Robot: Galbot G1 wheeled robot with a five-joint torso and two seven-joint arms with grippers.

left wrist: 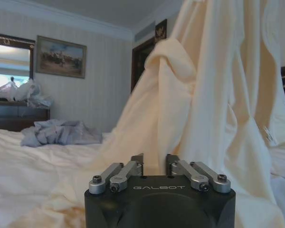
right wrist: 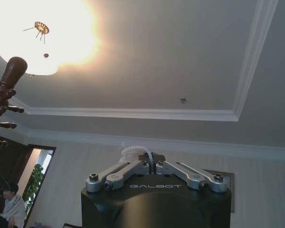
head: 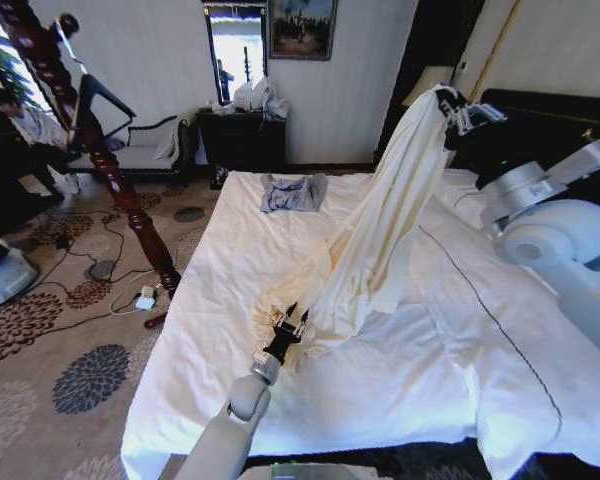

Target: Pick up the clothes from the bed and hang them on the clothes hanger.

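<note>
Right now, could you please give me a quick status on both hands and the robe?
Right hand shut on robe, raised high. Left hand closing on its hem by the bed. Hanger on post, unused.

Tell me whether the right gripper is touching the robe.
Touching. In the head view the right gripper holds the cream robe up by its top; the right wrist view shows a small white curved piece at its shut fingers.
</note>
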